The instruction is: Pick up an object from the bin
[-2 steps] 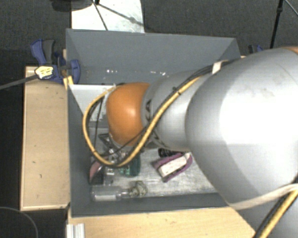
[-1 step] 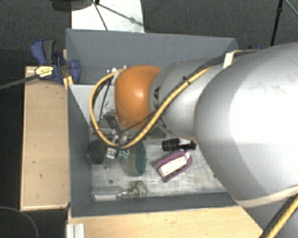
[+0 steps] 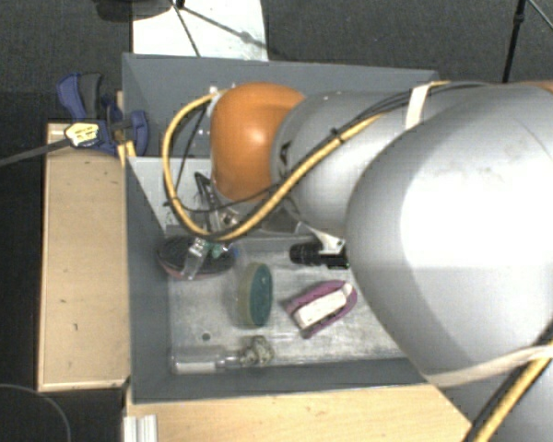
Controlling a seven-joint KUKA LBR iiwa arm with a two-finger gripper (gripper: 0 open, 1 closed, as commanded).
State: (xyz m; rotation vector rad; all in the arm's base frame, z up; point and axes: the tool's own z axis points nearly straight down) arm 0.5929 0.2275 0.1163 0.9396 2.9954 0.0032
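- Status: claw (image 3: 203, 245) is low in the grey metal bin (image 3: 147, 339), under the orange wrist cover (image 3: 249, 141), over the far-left part of the floor. Spread or pressed together: cannot tell, since the wrist and cabling mask it.
- Nearest thing is a dark round flattish object (image 3: 175, 256) at the left of the floor, right at the claw tip. Touching or just beside: can't tell. My read is that it's the pick candidate.
- Doing the step well: centre the claw on the dark round flattish object, not on its rim. It looks low and smooth, so an off-centre pinch would likely push it toward the left wall.
- Descend straight, close fully, then lift vertically. Confirm the object is seated before clearing the rim.
- The teal-green round disc (image 3: 252, 295) lies near, on the near-right side. Keep the approach off it so it isn't dragged.
- Count, visible floor only:
- dark round flattish object: 1
- teal-green round disc: 1
- purple-and-white oblong block (image 3: 321, 305), right of the disc: 1
- black cylindrical piece (image 3: 315, 256), far of the block: 1
- metal rod with brass-coloured fitting (image 3: 244, 353), along the near wall: 1
- The arm covers the right part of the bin, so anything there is uncounted.
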